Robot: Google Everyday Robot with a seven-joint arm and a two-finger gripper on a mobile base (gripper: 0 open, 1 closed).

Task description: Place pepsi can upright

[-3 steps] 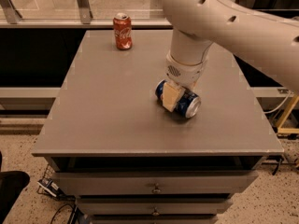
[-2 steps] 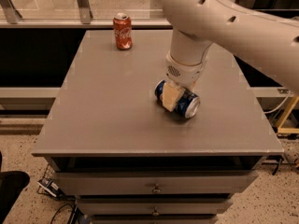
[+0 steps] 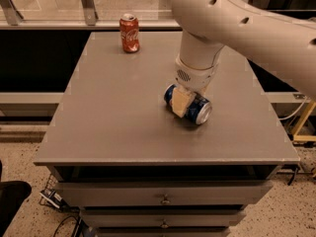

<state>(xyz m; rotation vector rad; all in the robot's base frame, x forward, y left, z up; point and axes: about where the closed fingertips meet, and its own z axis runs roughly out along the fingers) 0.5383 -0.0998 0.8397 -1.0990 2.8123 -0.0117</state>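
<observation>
The pepsi can (image 3: 200, 111), blue with silver ends, lies on its side near the middle of the grey table (image 3: 113, 122), its silver end facing front right. My gripper (image 3: 186, 104) comes down on it from above and straddles its middle. One beige finger (image 3: 179, 102) presses on the can's near side; the other is hidden behind the can. The gripper looks shut on the can, which rests on the table top.
A red cola can (image 3: 130, 33) stands upright at the table's far left. My white arm (image 3: 237, 23) crosses over the table's far right. Drawers (image 3: 163, 197) are under the front edge. A glass railing (image 3: 49, 4) runs behind the table.
</observation>
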